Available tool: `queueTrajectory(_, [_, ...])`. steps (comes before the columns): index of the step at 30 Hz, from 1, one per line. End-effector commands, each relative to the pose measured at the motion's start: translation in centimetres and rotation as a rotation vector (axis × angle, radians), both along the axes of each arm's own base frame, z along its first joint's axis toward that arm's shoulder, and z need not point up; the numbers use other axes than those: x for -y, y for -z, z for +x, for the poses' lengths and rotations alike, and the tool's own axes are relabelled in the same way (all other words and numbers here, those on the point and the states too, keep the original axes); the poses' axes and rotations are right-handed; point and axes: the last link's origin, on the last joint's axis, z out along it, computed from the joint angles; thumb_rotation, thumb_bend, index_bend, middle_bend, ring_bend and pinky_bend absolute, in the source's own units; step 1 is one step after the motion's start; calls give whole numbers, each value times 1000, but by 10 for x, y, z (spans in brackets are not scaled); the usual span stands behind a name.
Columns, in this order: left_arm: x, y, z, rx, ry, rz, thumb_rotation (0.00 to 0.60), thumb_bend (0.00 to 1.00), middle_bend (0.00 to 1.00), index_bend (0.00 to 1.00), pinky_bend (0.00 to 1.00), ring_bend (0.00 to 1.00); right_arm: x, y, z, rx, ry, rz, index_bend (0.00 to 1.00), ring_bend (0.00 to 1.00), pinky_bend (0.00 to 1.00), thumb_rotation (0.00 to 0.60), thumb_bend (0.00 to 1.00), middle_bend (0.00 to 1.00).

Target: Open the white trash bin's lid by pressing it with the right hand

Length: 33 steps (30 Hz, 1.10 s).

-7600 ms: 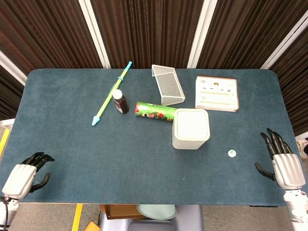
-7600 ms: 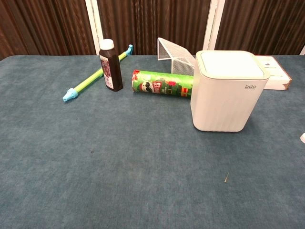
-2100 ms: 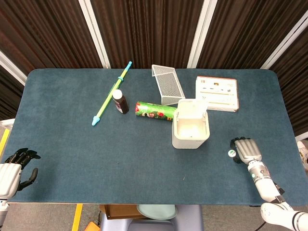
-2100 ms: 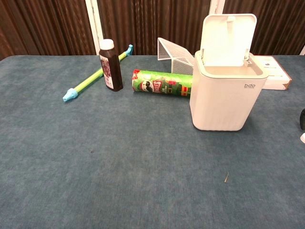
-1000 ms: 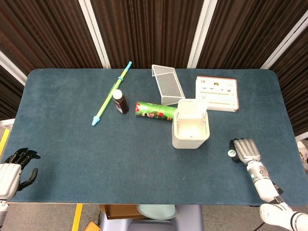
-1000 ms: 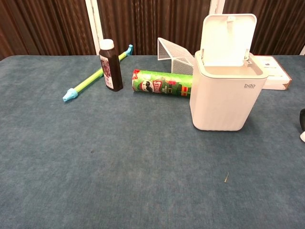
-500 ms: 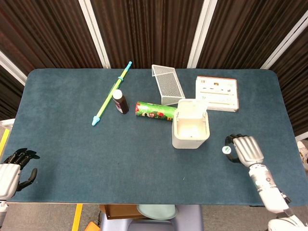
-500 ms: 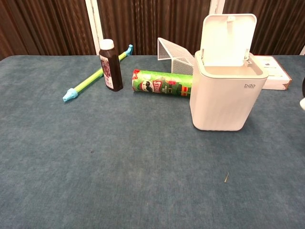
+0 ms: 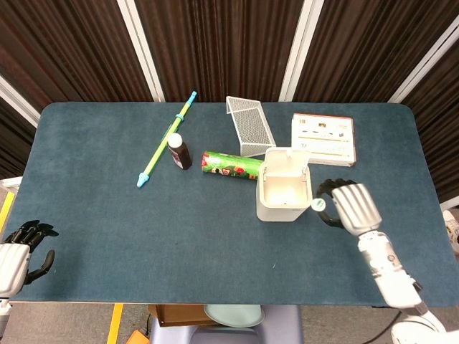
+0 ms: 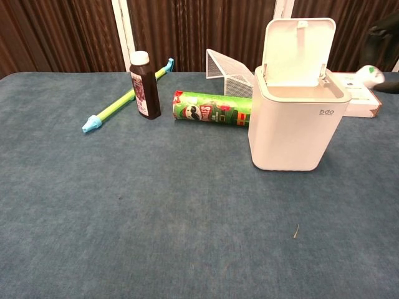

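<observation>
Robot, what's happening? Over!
Right robot hand holds small white cap beside the white trash bin. Lid up. Left robot hand open, idle. Nothing blocking.

even, bright overhead light – shadows on the table (image 9: 107,215) are soft and short. both views are sharp – no glare.
</observation>
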Motion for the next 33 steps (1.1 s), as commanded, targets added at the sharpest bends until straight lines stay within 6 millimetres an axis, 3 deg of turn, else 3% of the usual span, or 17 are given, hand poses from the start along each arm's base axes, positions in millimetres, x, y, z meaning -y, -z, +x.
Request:
queueTrajectory(1, [0, 0, 0, 0, 0, 2, 600, 468, 287, 377, 363, 178, 17, 15, 9, 3, -11, 25, 675, 518, 609, 600, 412, 534])
queueTrajectory(11, [0, -3, -2, 4, -6, 9, 600, 469, 287, 377, 363, 178, 46, 34, 24, 32, -44, -26, 652, 519, 609, 600, 412, 534])
queueTrajectory(14, [0, -3, -2, 3, -5, 9, 600, 468, 287, 377, 363, 178, 44, 35, 22, 37, -32, -2, 525, 505, 609, 600, 411, 501])
queueTrajectory(16, [0, -3, -2, 4, -6, 9, 600, 468, 287, 377, 363, 178, 43, 35, 22, 37, -38, 8, 402, 460, 596, 600, 412, 407])
queueTrajectory(21, [0, -2, -2, 3, -8, 8, 600, 469, 287, 378, 363, 177, 39, 32, 19, 25, -67, -10, 266, 309, 484, 600, 342, 274])
queueTrajectory(25, [0, -3, -1, 3, -5, 9, 600, 468, 287, 378, 363, 178, 29, 25, 15, 43, -81, -4, 206, 186, 373, 600, 260, 192])
queueTrajectory(30, [1, -3, -1, 1, -4, 12, 600, 469, 287, 378, 363, 178, -2, 3, 4, 63, -96, -74, 204, 170, 359, 600, 246, 190])
queueTrajectory(33, [2, -2, 0, -5, -1, 11, 600, 469, 287, 377, 364, 177, -31, -15, -12, 35, -84, -157, 239, 169, 359, 600, 247, 191])
